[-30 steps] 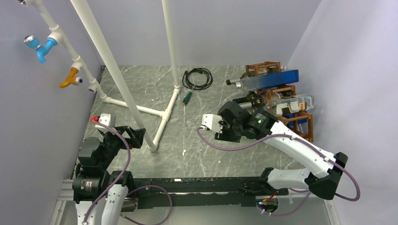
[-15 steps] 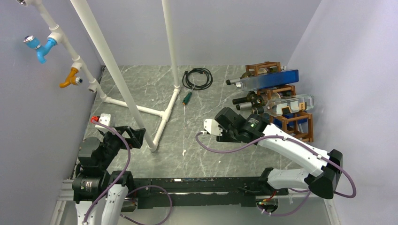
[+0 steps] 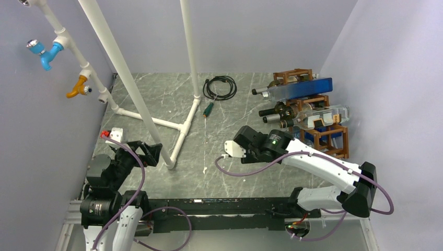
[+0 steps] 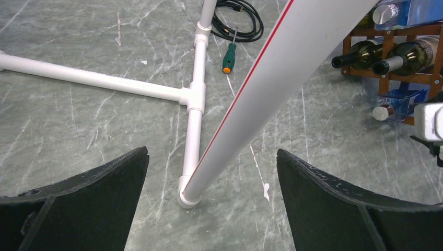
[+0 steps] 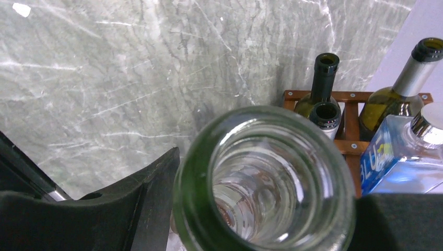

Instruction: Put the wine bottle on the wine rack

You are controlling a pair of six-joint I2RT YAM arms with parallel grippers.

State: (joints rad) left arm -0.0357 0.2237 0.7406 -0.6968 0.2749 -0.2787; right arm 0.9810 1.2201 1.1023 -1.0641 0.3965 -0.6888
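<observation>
while the left hand (image 4: 211, 157) gapes wide, the right hand (image 5: 271, 193) grips the wine bottle (image 5: 261, 172).

One bit of lettering to call: white capitals "BLU" on the label of the clear square bottle (image 5: 399, 159), lower right of the right wrist view. The rest is cut off, and nothing else is legible.
</observation>
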